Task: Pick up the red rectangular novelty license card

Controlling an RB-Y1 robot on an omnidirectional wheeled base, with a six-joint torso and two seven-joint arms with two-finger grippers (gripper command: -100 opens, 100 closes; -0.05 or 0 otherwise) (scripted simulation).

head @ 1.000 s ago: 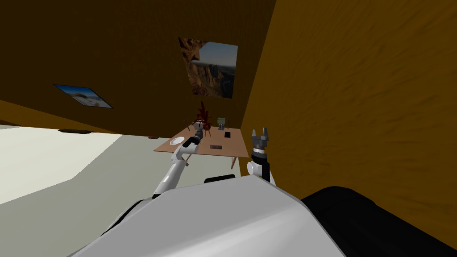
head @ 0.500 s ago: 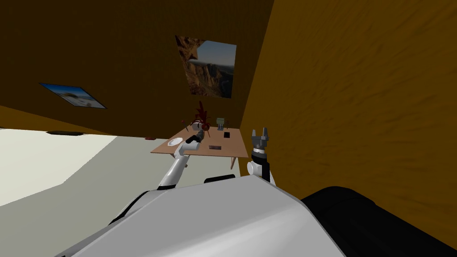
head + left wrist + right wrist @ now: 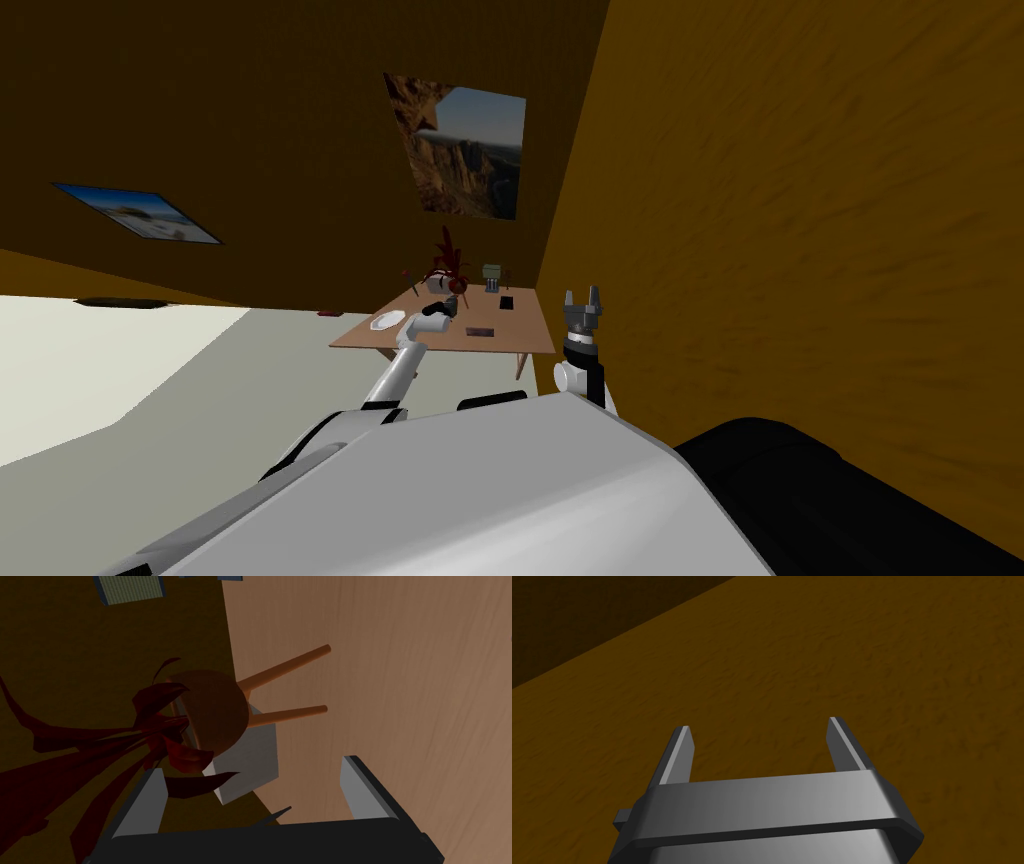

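Note:
A small dark reddish rectangular card (image 3: 481, 331) lies flat on the brown table (image 3: 520, 340), near its front edge. My left gripper (image 3: 447, 304) is held over the table, left of the card and beside a dark red plant (image 3: 447, 256). In the left wrist view that gripper (image 3: 252, 791) is open, its fingers (image 3: 361, 786) empty. They point at the plant's round brown pot (image 3: 215, 708), a grey block (image 3: 252, 758) and two orange sticks (image 3: 290, 666). My right gripper (image 3: 583, 300) is raised by the brown wall, open (image 3: 757, 746).
On the table are a white plate (image 3: 387, 320), a black flat item (image 3: 507, 301) and a greenish box (image 3: 491, 272). A brown wall (image 3: 800, 250) runs close on the right. A small red thing (image 3: 330, 313) lies on the floor by the far wall.
My view has swung a little, so the wall pictures and table slid left. My left forearm has dropped slightly and its hand sits a bit farther from the plate. The right arm has not moved.

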